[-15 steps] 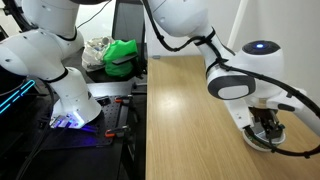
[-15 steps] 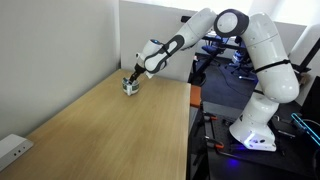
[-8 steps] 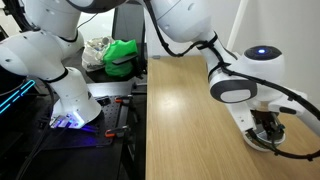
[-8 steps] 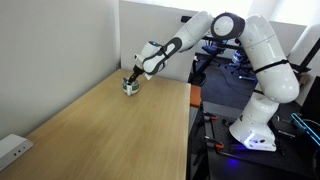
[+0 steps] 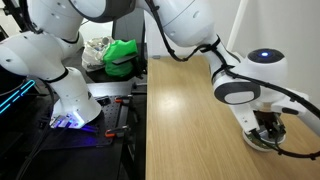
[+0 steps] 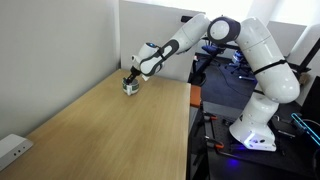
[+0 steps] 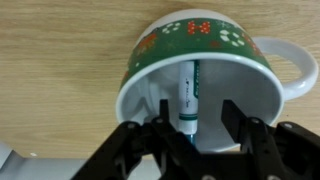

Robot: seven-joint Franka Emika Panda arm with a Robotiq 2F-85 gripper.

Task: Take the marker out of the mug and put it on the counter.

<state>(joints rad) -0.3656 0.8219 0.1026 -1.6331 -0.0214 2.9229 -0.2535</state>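
Observation:
The mug [image 7: 200, 40] is white inside, with a green patterned outside and a white handle at the right. It stands on the tan wood counter [image 7: 60, 70]. The marker [image 7: 187, 95], white and green, stands tilted inside the mug against its wall. My gripper [image 7: 198, 112] is open, with its fingers lowered into the mug on either side of the marker's upper end and a gap on both sides. In both exterior views the gripper [image 5: 266, 128] [image 6: 131, 80] hangs over the mug [image 5: 258, 141] [image 6: 129, 88] near the counter's corner, and the marker is hidden.
A dark bench with a green cloth [image 5: 122, 55] stands beside the counter [image 5: 190, 120]. The robot's white base [image 6: 255, 125] sits past the counter's dark edge. A small white box [image 6: 12, 148] lies at the counter's near left corner, by the wall.
The arm's wrist has shifted slightly over the mug. The gripper stays at the mug and the mug has not moved.

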